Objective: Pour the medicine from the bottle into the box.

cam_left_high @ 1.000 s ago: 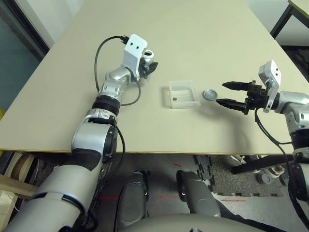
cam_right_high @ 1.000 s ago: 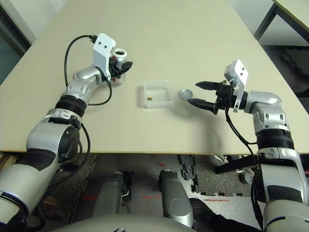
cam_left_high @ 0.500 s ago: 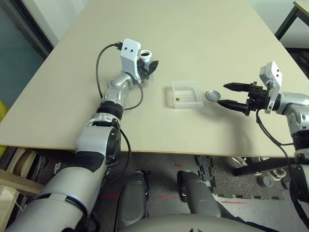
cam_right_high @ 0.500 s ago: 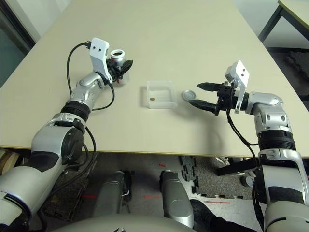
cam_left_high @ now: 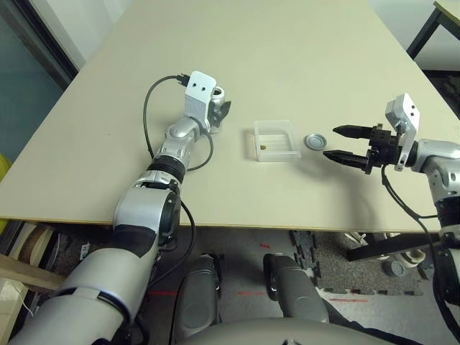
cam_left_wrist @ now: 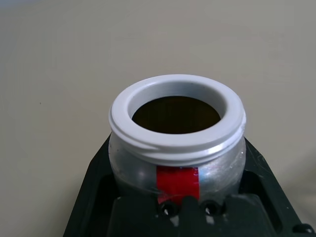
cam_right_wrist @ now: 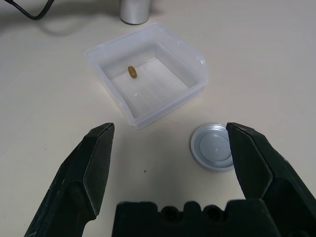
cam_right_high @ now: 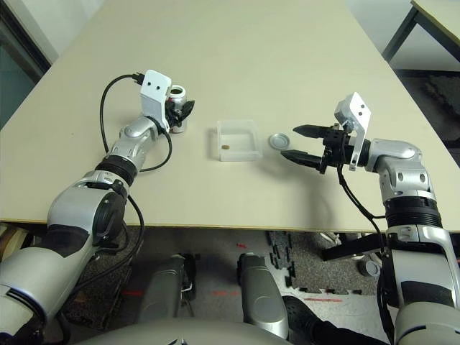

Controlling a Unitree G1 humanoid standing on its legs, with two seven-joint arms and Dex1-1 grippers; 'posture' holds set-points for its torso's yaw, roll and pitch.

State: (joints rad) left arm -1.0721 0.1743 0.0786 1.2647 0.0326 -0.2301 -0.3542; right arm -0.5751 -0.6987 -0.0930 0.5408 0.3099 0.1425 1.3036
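On table: left gripper (cam_right_high: 180, 113) pinches upright bottle (cam_left_wrist: 177, 140); pill (cam_right_wrist: 132, 72) in box (cam_right_wrist: 195, 59); right gripper (cam_left_high: 344, 144) spread near cap (cam_right_wrist: 213, 147).

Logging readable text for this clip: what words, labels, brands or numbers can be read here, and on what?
None can be read.
The bottle, held in the left gripper, carries a plain red mark with no letters showing.
The box and the cap are unmarked.

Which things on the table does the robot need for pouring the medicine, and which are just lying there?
Needed:
- bottle, held in the left hand
- box
- medicine, lying in the box

Just lying there:
- grey cap, on the table beside the box
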